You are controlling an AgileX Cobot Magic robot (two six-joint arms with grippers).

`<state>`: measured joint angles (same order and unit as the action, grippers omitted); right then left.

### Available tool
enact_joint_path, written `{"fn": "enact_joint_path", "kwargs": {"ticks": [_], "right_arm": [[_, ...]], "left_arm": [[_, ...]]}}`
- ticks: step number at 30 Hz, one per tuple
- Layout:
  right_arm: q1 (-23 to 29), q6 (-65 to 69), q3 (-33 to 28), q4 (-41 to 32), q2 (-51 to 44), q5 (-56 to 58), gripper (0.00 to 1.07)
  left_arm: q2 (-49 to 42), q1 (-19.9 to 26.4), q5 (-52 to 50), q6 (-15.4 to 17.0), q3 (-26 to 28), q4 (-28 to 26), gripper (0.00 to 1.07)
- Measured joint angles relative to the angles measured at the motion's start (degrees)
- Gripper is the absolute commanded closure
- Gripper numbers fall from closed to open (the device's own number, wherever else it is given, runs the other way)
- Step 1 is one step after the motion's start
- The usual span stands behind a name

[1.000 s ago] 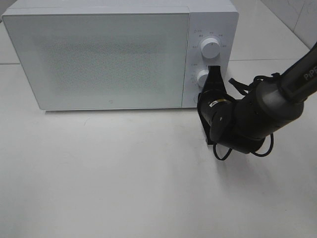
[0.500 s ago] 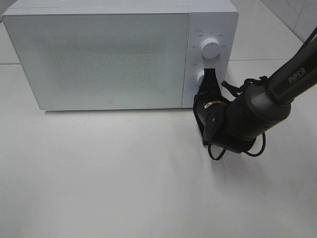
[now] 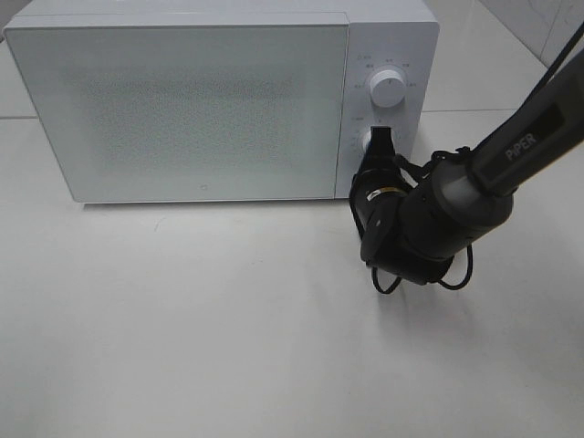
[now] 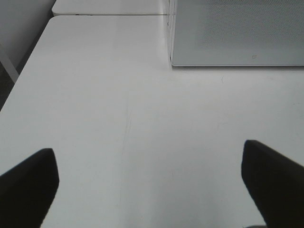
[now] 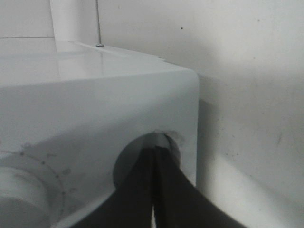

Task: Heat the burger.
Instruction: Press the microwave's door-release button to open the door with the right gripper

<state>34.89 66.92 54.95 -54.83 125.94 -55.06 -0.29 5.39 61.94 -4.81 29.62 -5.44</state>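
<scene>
The burger is out of view. The white microwave [image 3: 182, 100] stands at the back of the table with its door closed. My right gripper [image 3: 381, 137] is shut, its black fingers pressed together, and its tips rest against the lower knob [image 3: 369, 143] on the control panel. The right wrist view shows the joined fingertips [image 5: 161, 164] against that round knob [image 5: 137, 154]. The upper knob [image 3: 387, 88] is untouched. My left gripper [image 4: 148, 159] stands open over bare table, nothing between its fingers, with the microwave's front corner [image 4: 237, 38] ahead of it.
The white table [image 3: 182, 319] spreads in front of the microwave. A tile seam runs behind it at the right. In the left wrist view the table's edge [image 4: 26, 71] drops off beside a wall.
My right arm has shifted left and toward the microwave, bringing the shut fingertips from just right of the lower knob onto it. The left gripper looks unchanged.
</scene>
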Motion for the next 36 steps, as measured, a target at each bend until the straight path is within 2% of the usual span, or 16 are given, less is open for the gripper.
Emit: {"fn": "enact_joint_path", "kwargs": {"ticks": [9,24,30,36], "right_arm": [[0.46,0.06,1.89,-2.75,1.43,-2.75,1.07],[0.46,0.34,1.95,-2.52,1.43,-2.69,1.07],[0.23,1.2,0.92,-0.97,0.69,-1.83,1.07],[-1.26,1.03,-1.6,3.61,-2.18,2.01,1.07]], "left_arm": [[0.0,0.0,0.0,0.0,0.0,0.0,0.09],[0.0,0.0,0.0,0.0,0.0,0.0,0.09],[0.0,0.0,0.0,0.0,0.0,0.0,0.09],[0.0,0.0,0.0,0.0,0.0,0.0,0.09]]}}
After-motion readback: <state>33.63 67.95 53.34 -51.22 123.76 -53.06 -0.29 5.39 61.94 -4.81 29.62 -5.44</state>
